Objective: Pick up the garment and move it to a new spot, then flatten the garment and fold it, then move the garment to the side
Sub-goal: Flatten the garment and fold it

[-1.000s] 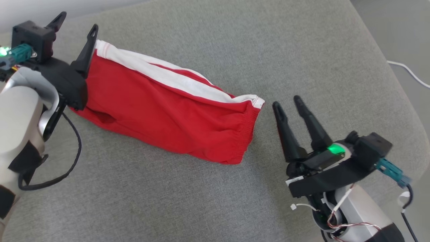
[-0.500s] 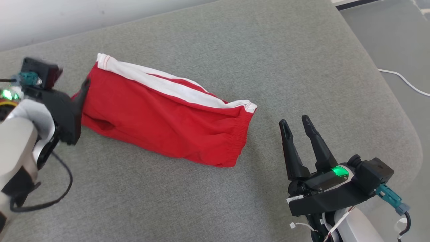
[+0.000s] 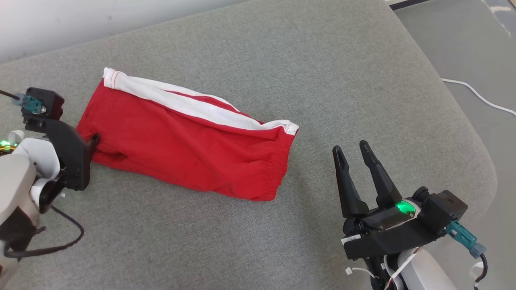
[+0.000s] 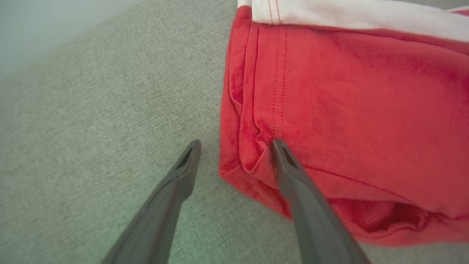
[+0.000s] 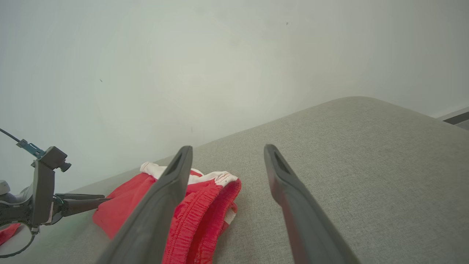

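Garment (image 3: 189, 149) lies on grey cushion (image 3: 282, 60), long axis diagonal, waistband end pointing toward right gripper (image 3: 350, 146), jaws apart, near it. Left gripper (image 4: 236, 143), jaws apart, straddles its hem corner.

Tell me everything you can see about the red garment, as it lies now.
The garment looks like red shorts of soft knit cloth, with a white stripe along its far edge, a gathered elastic waistband at the robot's right end and a stitched hem at the left. It lies folded flat, slightly wrinkled, slanted across the grey cushion. The open left gripper straddles its left hem corner, one finger over the cloth; contact cannot be told. The right gripper stands apart.
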